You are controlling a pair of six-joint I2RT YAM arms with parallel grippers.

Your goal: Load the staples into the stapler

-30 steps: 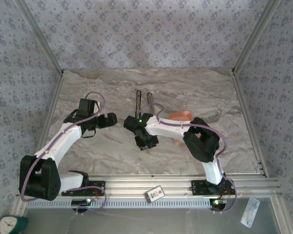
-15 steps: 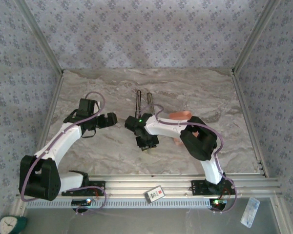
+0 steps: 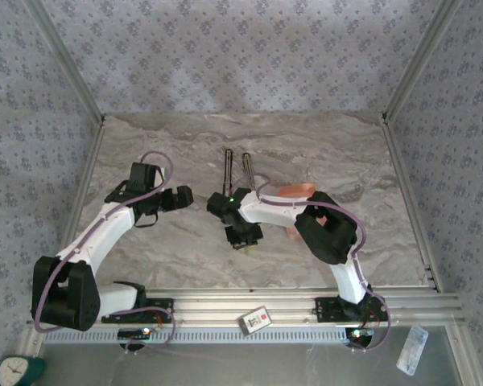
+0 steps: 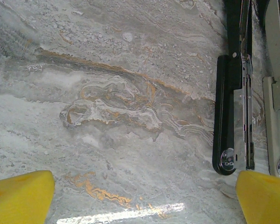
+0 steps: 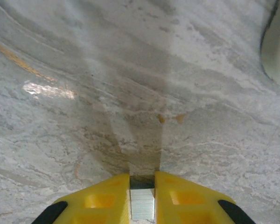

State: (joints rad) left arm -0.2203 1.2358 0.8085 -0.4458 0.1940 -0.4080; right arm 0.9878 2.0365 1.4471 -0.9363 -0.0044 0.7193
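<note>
Marbled grey tabletop (image 3: 338, 153), patterned wallpaper on the walls around it. The stapler (image 3: 229, 167) lies opened out near mid-table; in the left wrist view we see its black arm (image 4: 226, 116) carrying a bare metal channel, with a pale arm (image 4: 276, 93) just beside it.

The left gripper (image 4: 144, 179) sits left of the stapler, its yellow fingers (image 4: 18, 196) spread wide, nothing between them.

The right gripper (image 3: 243, 240) is on the near side of the stapler, low over the marble. Its fingers (image 5: 107, 196) are pressed in on a small silvery block, the staples (image 5: 142, 205) — pinched between the tips, near the stapler but not touching it.

A peach-coloured thing (image 3: 296, 190) lies right of the stapler, partly hidden by the right arm.
</note>
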